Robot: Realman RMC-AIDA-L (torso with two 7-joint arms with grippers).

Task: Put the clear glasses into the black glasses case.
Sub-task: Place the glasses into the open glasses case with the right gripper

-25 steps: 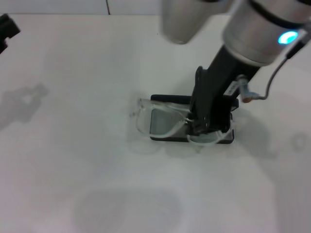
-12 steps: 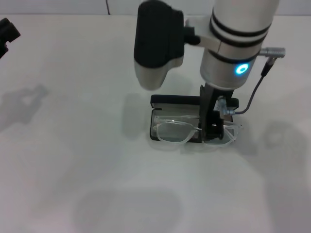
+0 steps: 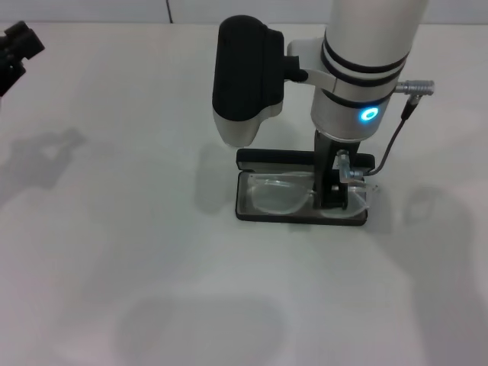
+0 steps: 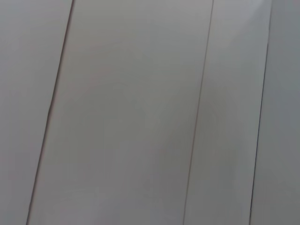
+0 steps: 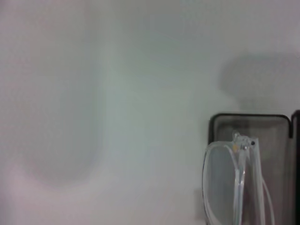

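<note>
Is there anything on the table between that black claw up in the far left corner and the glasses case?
Nothing. In the head view, only bare white table lies between the left gripper and the black case, apart from shadows.

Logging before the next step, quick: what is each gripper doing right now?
Left gripper: parked at the table's far left edge, holding nothing.
Right gripper: above the black glasses case, holding the clear glasses.

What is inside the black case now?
Nothing yet: the clear glasses hang over the open case, held by the right gripper. The right gripper covers their middle part. The left gripper is far off.
</note>
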